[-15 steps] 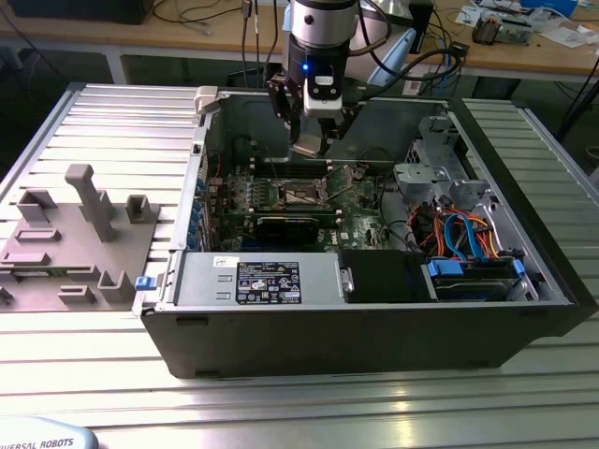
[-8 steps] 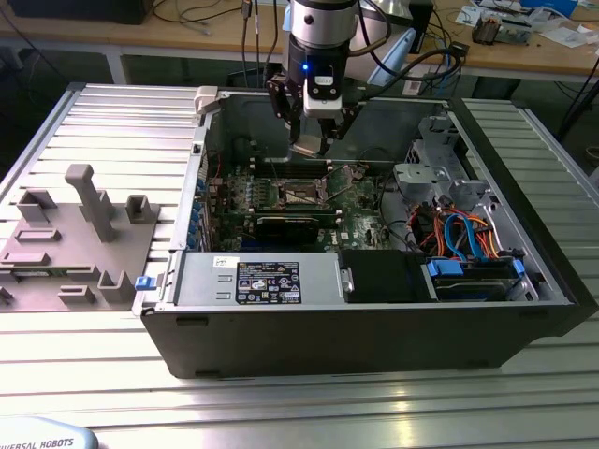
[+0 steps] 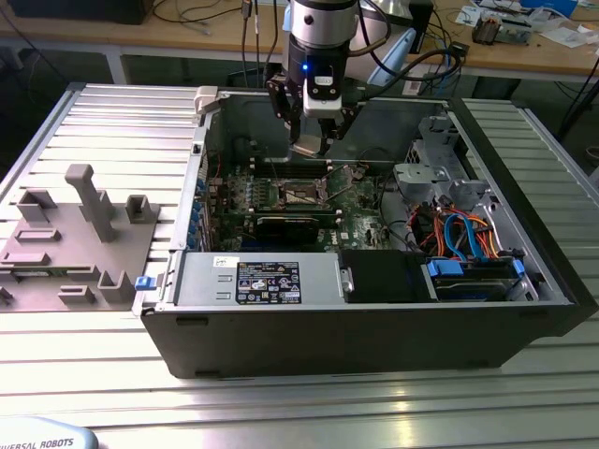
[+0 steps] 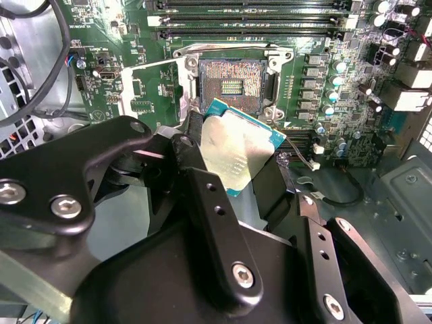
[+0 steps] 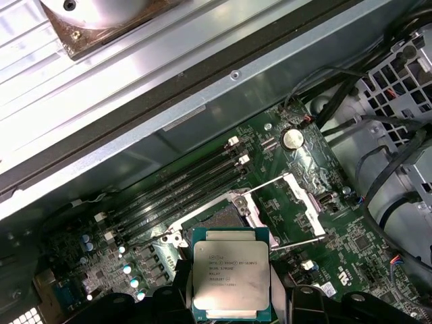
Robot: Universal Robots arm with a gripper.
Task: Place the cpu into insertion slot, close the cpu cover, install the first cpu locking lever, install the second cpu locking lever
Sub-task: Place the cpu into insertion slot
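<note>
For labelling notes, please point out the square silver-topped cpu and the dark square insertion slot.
The square silver-topped cpu point(image 5: 231, 277), first wrist view: centre of metal top.
The dark square insertion slot point(image 4: 231, 84), second wrist view: centre of contact field.

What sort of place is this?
Likely a robotics lab or workshop: a gripper holds a cpu over an open computer case on a ribbed metal table, with cluttered workbenches behind.

In the first wrist view the chip point(image 5: 231, 279) covers part of the socket point(image 5: 217, 217); in the second wrist view the gripper point(image 4: 236, 158) hides part of the chip.
</note>
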